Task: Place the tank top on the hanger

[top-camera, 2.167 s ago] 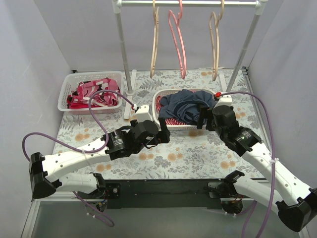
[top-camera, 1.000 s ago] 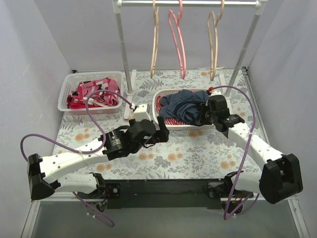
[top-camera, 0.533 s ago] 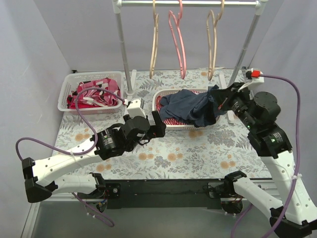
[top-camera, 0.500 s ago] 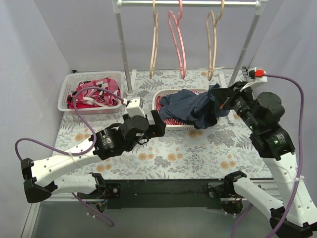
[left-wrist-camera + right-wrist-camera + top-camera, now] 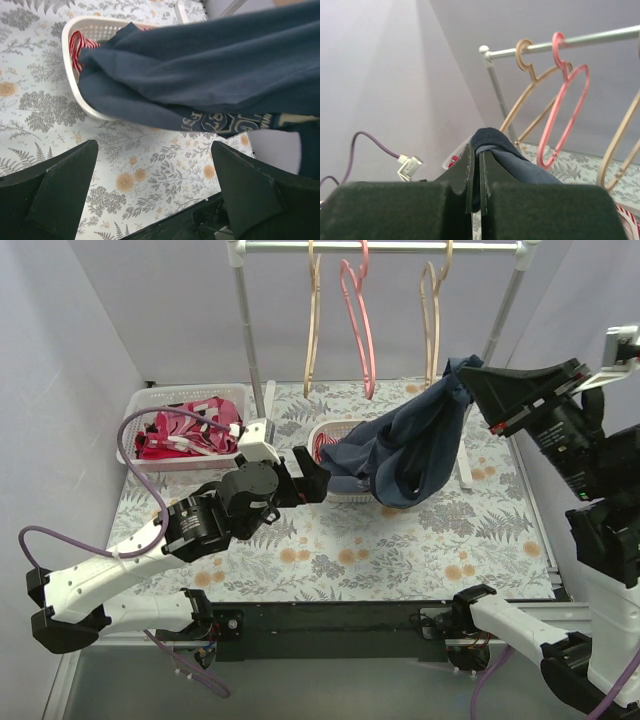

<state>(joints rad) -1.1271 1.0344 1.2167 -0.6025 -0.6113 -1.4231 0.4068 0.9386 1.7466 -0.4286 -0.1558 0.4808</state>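
The navy tank top (image 5: 410, 440) hangs stretched from the white basket (image 5: 340, 495) up to my right gripper (image 5: 468, 373). That gripper is shut on a bunched edge of the cloth, high up beside the right-hand tan hanger (image 5: 432, 325). In the right wrist view the shut gripper (image 5: 479, 150) pinches the tank top (image 5: 520, 162), with a tan hanger (image 5: 536, 95) on the rail behind. A second tan hanger (image 5: 312, 330) hangs further left. My left gripper (image 5: 312, 468) stands open and empty at the basket's left rim. In its wrist view the left gripper (image 5: 154, 147) is over the table below the tank top (image 5: 210, 65).
A pink hanger (image 5: 358, 315) hangs between the tan ones on the rail, which rests on two posts (image 5: 250, 330). A red-and-white striped garment (image 5: 77, 45) lies in the basket (image 5: 70, 75) under the tank top. A second basket (image 5: 130, 435) of pink-and-red clothes sits at the back left.
My right arm has risen and swung back right, pulling the tank top up out of the basket toward the rail. My left arm has risen beside the basket, still open.
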